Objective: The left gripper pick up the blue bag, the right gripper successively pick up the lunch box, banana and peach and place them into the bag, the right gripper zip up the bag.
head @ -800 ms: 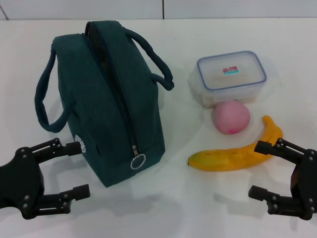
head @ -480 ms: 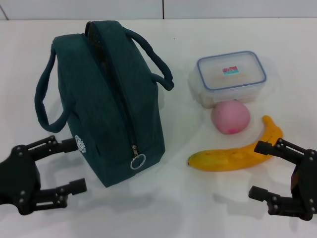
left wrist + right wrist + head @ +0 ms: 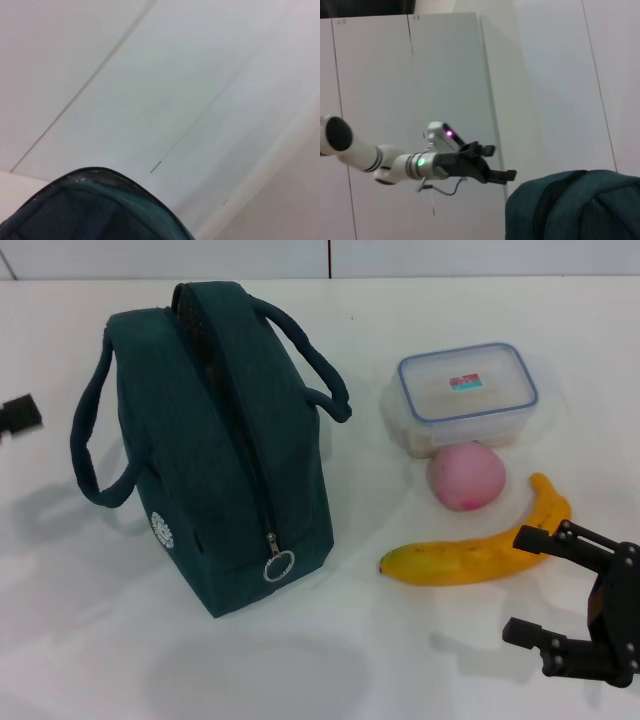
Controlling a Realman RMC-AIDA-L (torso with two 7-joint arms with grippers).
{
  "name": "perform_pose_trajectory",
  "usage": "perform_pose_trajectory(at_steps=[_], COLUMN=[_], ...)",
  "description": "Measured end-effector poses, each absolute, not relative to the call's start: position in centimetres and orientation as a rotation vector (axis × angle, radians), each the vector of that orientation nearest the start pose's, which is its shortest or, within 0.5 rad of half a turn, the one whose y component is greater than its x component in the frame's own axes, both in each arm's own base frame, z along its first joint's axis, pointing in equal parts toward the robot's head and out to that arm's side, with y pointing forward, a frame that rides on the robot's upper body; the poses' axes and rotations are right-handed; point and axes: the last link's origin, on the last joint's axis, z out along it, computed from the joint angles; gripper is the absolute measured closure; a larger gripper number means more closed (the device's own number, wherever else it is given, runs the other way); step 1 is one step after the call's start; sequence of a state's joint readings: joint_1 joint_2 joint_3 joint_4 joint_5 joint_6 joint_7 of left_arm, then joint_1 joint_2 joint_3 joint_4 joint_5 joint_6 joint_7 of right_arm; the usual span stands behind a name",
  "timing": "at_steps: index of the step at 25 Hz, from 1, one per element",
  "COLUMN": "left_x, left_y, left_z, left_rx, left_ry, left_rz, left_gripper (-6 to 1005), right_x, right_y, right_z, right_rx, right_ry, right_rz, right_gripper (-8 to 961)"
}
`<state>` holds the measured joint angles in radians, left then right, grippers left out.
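1 blue bag (image 3: 215,460), 1 lunch box (image 3: 467,392), 1 banana (image 3: 480,550), 1 peach (image 3: 466,476).

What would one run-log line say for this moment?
left gripper: open, raised beside bag | right gripper: open, near banana | lunch box, peach: on table | bag: standing, partly unzipped

This looks like a robot lab or test room. A plain white bench (image 3: 400,660) carries only a few staged things: a bag (image 3: 230,470), a lunch box (image 3: 467,395), a peach (image 3: 466,476) and a banana (image 3: 480,552). Bare white wall panels (image 3: 545,75) with thin seams stand behind, and a white robot arm (image 3: 395,162) reaches across them.
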<state>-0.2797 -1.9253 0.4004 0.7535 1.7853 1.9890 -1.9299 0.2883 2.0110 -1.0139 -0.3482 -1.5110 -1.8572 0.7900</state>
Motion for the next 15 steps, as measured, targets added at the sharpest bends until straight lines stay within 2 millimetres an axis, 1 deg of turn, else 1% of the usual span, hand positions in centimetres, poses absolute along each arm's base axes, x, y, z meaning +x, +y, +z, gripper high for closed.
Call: perform_pose_trajectory(at_steps=[2, 3, 5, 7, 9, 12, 15], left_x=[-31.2, -31.0, -30.5, -29.9, -29.5, -28.5, -27.8], left_y=[25.9, 26.8, 28.0, 29.4, 30.4, 32.0, 33.0], left_z=[13.9, 14.2, 14.3, 14.0, 13.6, 13.2, 12.9], left_rx=[-2.329, -2.316, -2.282, -2.262, -2.271, -2.285, -2.299], left_ry=[-1.376, -1.465, -1.631, -1.774, -1.828, -1.850, -1.863], left_rz=[-1.223, -1.212, -1.171, -1.096, -1.020, -0.892, -0.816], left_gripper=[141, 141, 142, 143, 147, 154, 170], right_x=[28.7, 28.7, 28.7, 28.7, 28.8, 28.8, 28.8], right_y=[21.9, 21.9, 21.8, 21.7, 21.7, 21.7, 21.6], right_z=[-1.0, -1.0, -1.0, -1.1, -1.1, -1.1, -1.1], right_rx=[-2.638, -2.638, -2.638, -2.637, -2.637, -2.636, -2.635], right_ry=[0.237, 0.236, 0.242, 0.248, 0.248, 0.251, 0.255], right_rz=[1.210, 1.211, 1.214, 1.217, 1.217, 1.217, 1.217], right_gripper=[94, 94, 94, 94, 94, 94, 94])
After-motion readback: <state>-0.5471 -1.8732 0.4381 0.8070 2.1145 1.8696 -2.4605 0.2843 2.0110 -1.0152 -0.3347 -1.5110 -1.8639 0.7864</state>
